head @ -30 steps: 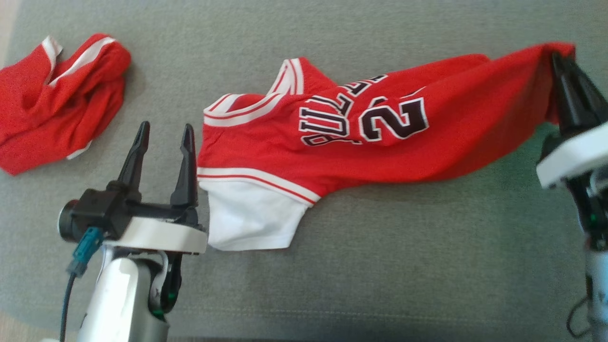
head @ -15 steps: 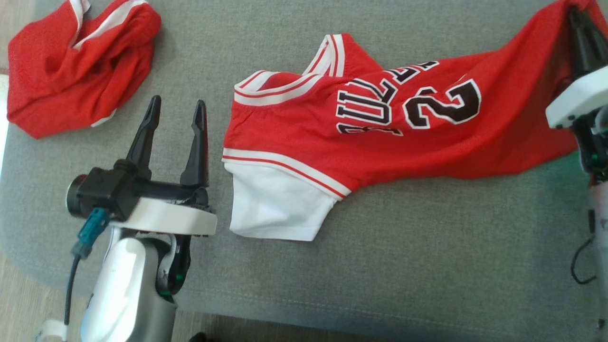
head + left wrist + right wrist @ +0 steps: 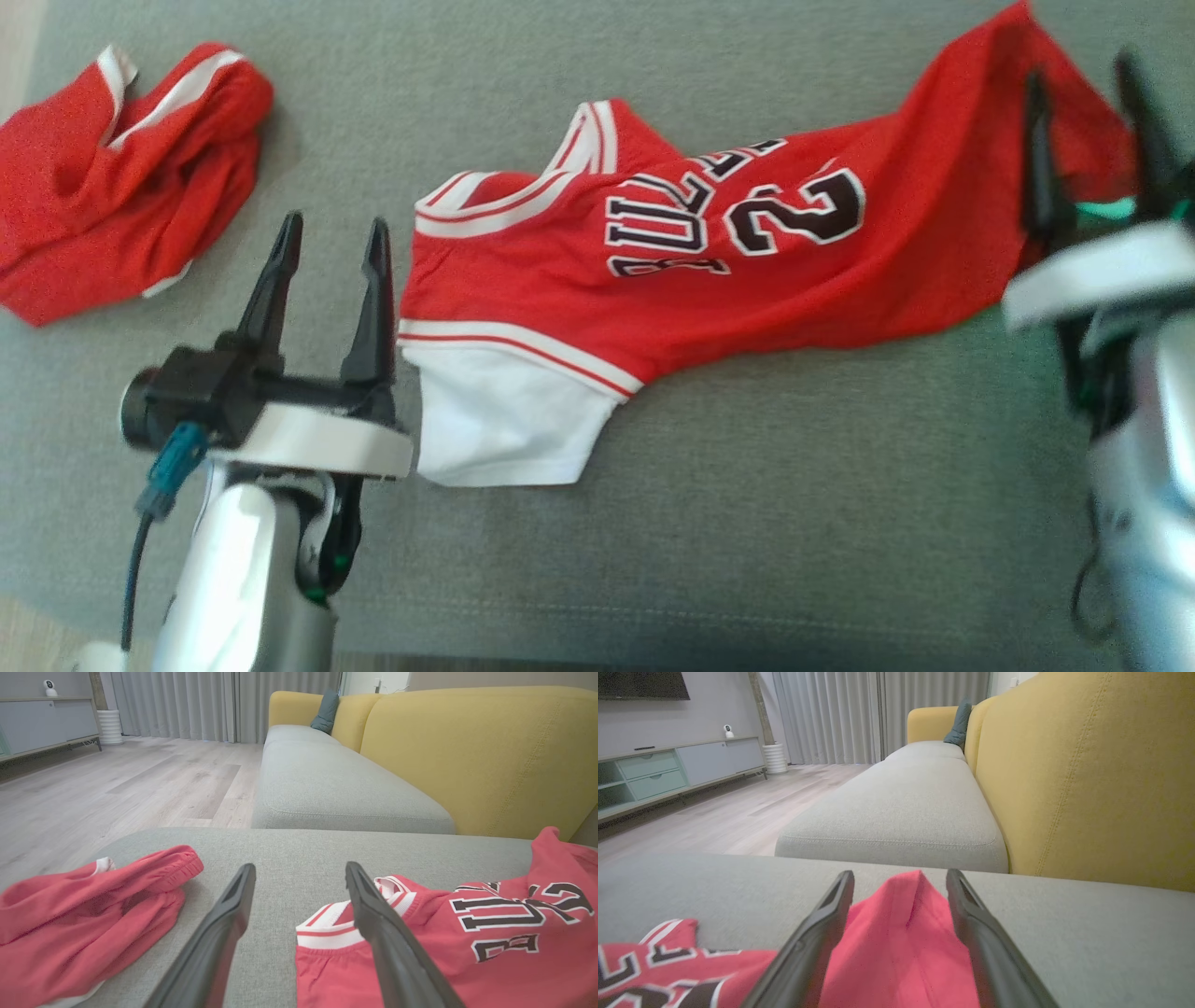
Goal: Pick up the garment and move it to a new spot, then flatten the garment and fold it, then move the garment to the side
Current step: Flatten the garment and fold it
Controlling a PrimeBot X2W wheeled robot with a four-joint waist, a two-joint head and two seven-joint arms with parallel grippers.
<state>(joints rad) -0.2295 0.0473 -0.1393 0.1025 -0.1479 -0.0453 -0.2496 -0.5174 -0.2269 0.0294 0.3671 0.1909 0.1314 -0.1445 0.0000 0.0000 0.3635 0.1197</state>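
Head view: the jersey lies stretched across the grey sofa cushion (lettering up), my left pincer spread beside its collar. Left wrist view: that collar sits by one finger. Right wrist view: my right pincer spread, the hem's peak between its fingers.

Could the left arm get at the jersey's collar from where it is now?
Probably yes. The left gripper hovers just beside the jersey, near the collar, with its jaws open. Between them is a narrow strip of bare cushion, and nothing blocks a short sideways move.
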